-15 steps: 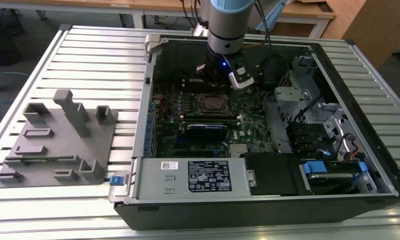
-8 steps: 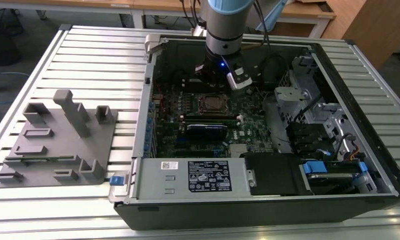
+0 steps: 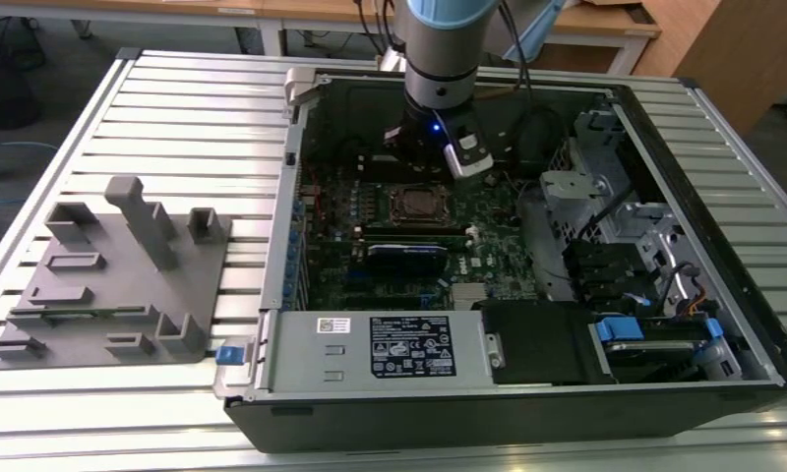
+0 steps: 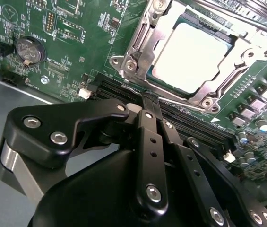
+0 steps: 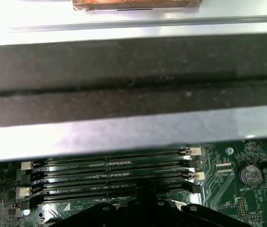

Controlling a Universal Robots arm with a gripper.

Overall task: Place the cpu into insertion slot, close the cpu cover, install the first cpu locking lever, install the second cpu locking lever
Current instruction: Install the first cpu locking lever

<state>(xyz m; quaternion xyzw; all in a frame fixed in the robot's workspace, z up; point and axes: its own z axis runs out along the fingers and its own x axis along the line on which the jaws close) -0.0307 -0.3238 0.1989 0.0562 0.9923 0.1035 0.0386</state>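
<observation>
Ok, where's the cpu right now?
The cpu sits in the insertion slot under the closed cpu cover, in the second wrist view just beyond the gripper and the memory slots.

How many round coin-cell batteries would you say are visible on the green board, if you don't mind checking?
1. The battery sits on the green board away from the cpu, and appears in both wrist views. Others may be hidden behind the gripper.
</observation>
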